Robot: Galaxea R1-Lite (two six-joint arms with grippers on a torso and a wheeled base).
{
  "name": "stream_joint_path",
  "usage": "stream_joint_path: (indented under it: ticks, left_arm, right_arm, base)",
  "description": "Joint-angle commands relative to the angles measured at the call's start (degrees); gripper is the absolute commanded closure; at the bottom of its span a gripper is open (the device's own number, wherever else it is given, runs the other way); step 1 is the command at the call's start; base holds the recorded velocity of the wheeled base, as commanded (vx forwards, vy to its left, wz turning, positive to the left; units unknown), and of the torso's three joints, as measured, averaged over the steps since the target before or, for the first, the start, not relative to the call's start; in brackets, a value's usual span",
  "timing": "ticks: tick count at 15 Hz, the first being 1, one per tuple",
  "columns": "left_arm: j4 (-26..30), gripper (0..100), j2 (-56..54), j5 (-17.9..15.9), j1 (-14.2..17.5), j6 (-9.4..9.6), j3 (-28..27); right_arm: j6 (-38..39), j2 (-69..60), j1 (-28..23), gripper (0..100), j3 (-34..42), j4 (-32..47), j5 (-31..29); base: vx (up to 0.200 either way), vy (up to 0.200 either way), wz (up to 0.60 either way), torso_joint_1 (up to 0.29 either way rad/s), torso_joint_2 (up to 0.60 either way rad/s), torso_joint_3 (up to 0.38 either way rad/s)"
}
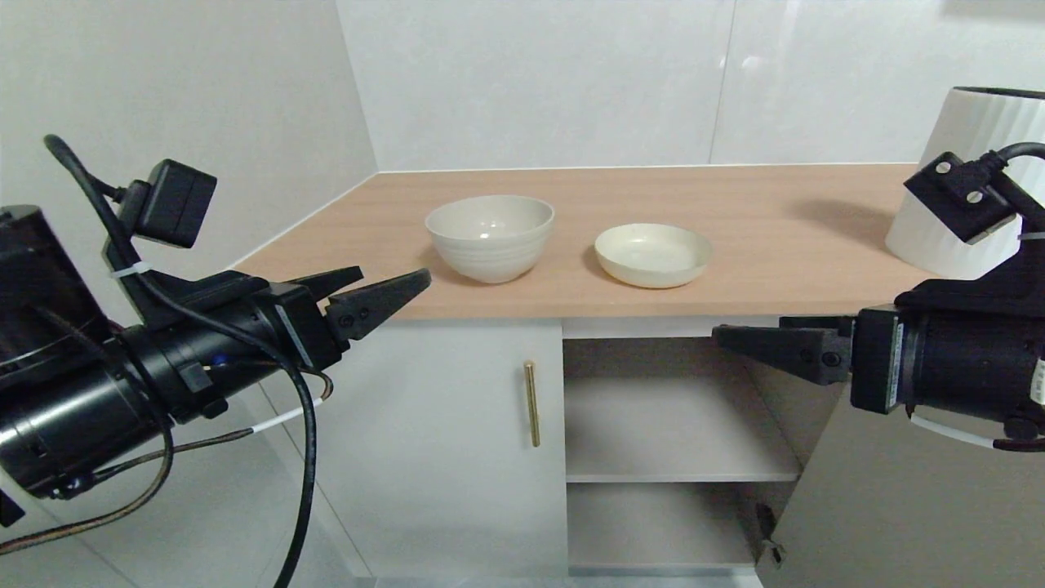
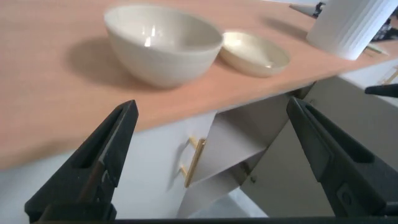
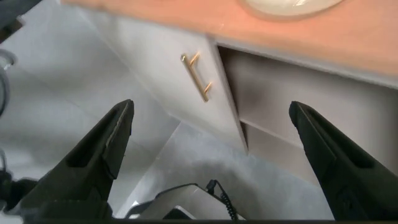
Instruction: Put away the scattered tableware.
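Two pieces of tableware sit mid-frame in the head view on a light wooden countertop [image 1: 775,220]: a deep cream ceramic bowl [image 1: 490,237] and, to its right, a shallow cream ceramic dish [image 1: 652,255]. The left gripper [image 1: 390,282] at centre left and the right gripper [image 1: 747,335] at centre right touch nothing.

In the left wrist view, black fingers [image 2: 99,155] are spread wide and empty, with bowl and dish along the top.

In the right wrist view, fingers [image 3: 99,149] are equally wide apart and empty, with a white cabinet door's brass handle [image 3: 198,76] at upper centre.

The ribbed white vessel [image 1: 988,122] is cut off by the head view's right edge and partly hidden behind the right arm's wrist camera [image 1: 963,196]. In the right wrist view, the shallow dish [image 3: 287,5] is clipped at the view's edge.
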Motion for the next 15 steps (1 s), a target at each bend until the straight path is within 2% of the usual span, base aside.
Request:
stream_joint_path:
  ticks: [1,7,8,11,12,13,14,15]
  left_arm:
    - [0.17,0,0.44,0.01,0.0,-0.03,-0.06]
    - [0.17,0,2.02,0.01,0.0,-0.03,-0.24]
    - [-0.09,0,4.04,0.19,0.0,-0.56,-1.29]
    - [0.78,0,4.39,0.19,0.0,-0.56,-3.23]
    - [6.5,0,4.31,0.28,0.0,-0.56,-7.09]
    - [8.61,0,4.22,0.28,0.0,-0.56,-8.32]
    - [19.51,0,4.22,0.63,0.09,-0.56,-14.04]
    - [25.57,0,4.13,0.63,0.09,-0.56,-17.55]
  right_arm:
    - [0.02,0.24,0.02,0,0.06,0.01,-0.01]
    - [0.02,0.5,0.02,0,0.06,0.01,0.17]
    - [0.02,0.68,0.02,0,0.15,0.01,1.22]
    - [0.02,1.55,-0.07,0,-0.11,-0.16,1.22]
    - [-0.16,3.66,-0.25,0,-0.9,-1.48,0.78]
    - [-0.16,4.46,-0.33,0,-1.61,-2.01,0.78]
    - [0.37,9.38,-1.39,0,-7.05,-1.39,-0.09]
    - [0.54,11.84,-2.0,0,-9.52,0.45,-1.24]
  base:
    - [0.0,0.0,0.0,0.188,-0.49,-0.271]
    - [0.0,0.0,0.0,0.251,-0.46,-0.271]
    - [0.0,0.0,0.0,0.217,-0.48,-0.281]
    - [0.0,0.0,0.0,0.098,-0.23,-0.121]
    - [0.0,0.0,0.0,0.036,-0.06,-0.032]
    - [0.0,0.0,0.0,0.0,0.0,0.0]
    - [0.0,0.0,0.0,0.0,0.0,0.0]
    - [0.0,0.0,0.0,0.0,0.0,0.0]
